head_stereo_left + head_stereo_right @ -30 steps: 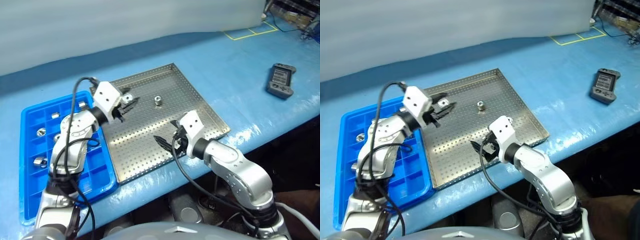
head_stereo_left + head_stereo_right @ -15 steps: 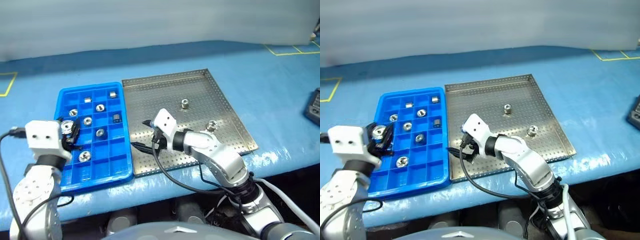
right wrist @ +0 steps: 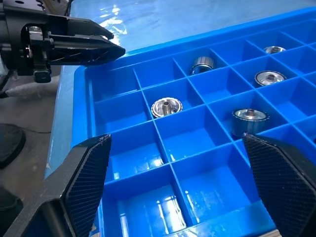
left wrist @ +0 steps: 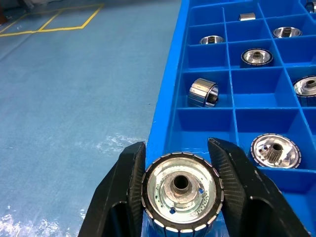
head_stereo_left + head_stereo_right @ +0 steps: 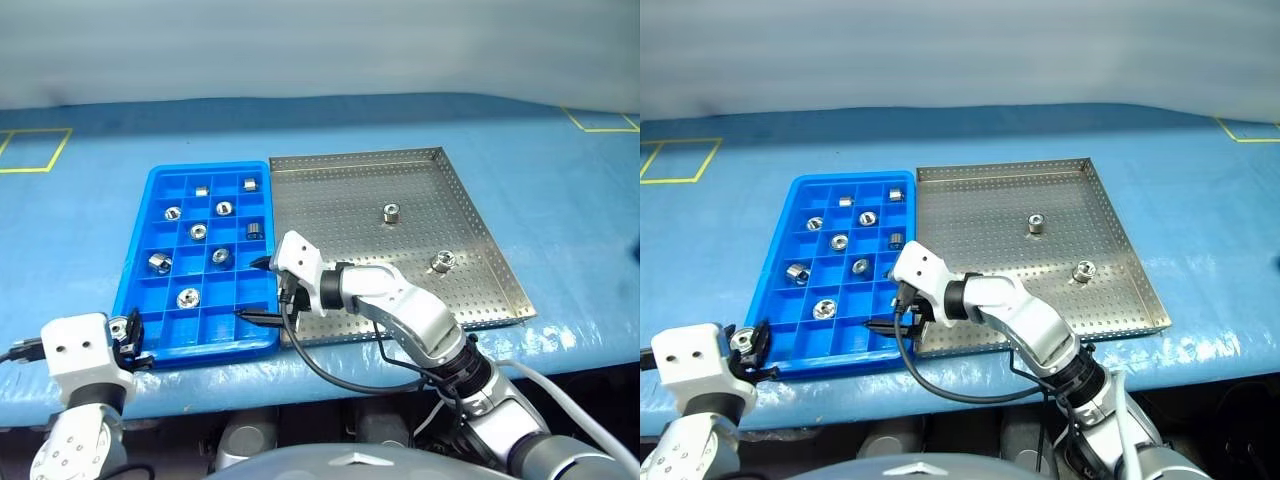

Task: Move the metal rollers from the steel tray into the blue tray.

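The steel tray (image 5: 340, 200) lies on the blue table with two metal rollers (image 5: 391, 212) (image 5: 441, 262) standing on it. To its left sits the blue tray (image 5: 210, 343), with several rollers (image 5: 186, 297) in its compartments. My left gripper (image 5: 128, 335) is at the blue tray's near left corner, shut on a ribbed roller (image 4: 181, 190) held just inside the rim. My right gripper (image 5: 256, 290) hangs open over the blue tray's near right compartments, with nothing between its fingers (image 3: 89, 173).
Yellow tape lines (image 5: 35, 150) mark the table at the far left and far right. The table's front edge runs just below both trays. A wide strip of bare blue table lies behind the trays.
The camera has swung. My left gripper has carried the roller from the steel tray back across the blue tray to its near left corner. My right gripper has moved left onto the blue tray.
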Controlling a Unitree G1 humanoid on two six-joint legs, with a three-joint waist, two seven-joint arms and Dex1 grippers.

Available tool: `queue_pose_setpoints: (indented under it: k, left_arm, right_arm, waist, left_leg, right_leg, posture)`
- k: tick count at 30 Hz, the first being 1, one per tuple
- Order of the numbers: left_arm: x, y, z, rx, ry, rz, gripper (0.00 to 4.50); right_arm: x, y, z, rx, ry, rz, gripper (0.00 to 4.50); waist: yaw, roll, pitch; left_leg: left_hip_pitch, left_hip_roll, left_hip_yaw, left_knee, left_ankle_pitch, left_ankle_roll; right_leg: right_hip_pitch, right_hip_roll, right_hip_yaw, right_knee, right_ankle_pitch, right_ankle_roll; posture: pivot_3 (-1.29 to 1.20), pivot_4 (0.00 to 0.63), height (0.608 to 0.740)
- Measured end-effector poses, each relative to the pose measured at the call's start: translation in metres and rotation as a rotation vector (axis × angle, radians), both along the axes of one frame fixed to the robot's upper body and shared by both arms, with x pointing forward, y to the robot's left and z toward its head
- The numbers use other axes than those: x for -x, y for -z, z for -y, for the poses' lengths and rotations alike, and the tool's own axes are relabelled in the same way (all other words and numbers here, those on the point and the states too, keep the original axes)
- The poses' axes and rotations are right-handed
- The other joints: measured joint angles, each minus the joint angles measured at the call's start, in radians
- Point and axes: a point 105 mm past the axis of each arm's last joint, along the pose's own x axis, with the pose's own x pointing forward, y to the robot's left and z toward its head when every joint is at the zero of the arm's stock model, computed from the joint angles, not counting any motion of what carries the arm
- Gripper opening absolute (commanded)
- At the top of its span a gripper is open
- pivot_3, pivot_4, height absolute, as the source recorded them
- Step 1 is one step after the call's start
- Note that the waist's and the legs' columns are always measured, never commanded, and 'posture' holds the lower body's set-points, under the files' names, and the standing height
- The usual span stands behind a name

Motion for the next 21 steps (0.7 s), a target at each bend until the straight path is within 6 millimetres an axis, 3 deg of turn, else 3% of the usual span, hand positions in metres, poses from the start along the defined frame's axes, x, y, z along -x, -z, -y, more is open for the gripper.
queue_pose_setpoints:
  k: [7,15,21]
  left_arm:
    - [-0.007,0.011,0.006,0.039,0.025,-0.036,1.7]
    - [-0.006,0.017,-0.008,0.047,-0.043,-0.067,4.34]
    - [-0.02,0.01,0.0,0.084,0.012,-0.014,4.43]
  right_arm:
    - [-0.003,0.001,0.002,0.003,0.024,0.009,4.5]
    - [-0.006,0.005,0.013,0.009,0.09,0.0,4.5]
    - [-0.007,0.005,0.017,0.004,0.126,0.002,4.5]
  waist:
    - [-0.006,0.0,0.0]
    - [-0.02,0.0,0.0]
    - [-0.035,0.0,0.0]
  left_leg:
    - [0.0,0.001,0.0,-0.002,0.0,0.0]
    - [0.0,0.001,-0.001,-0.002,0.0,0.0]
    - [0.0,0.001,-0.001,-0.002,0.0,-0.001]
  right_leg:
    - [-0.001,0.0,-0.001,0.0,-0.001,-0.002]
    - [-0.001,0.0,-0.002,0.0,-0.002,-0.003]
    - [0.0,0.0,-0.003,0.0,-0.002,-0.003]
  posture:
    - [0.25,0.15,0.74]
    - [0.2,0.15,0.74]
    - [0.18,0.15,0.74]
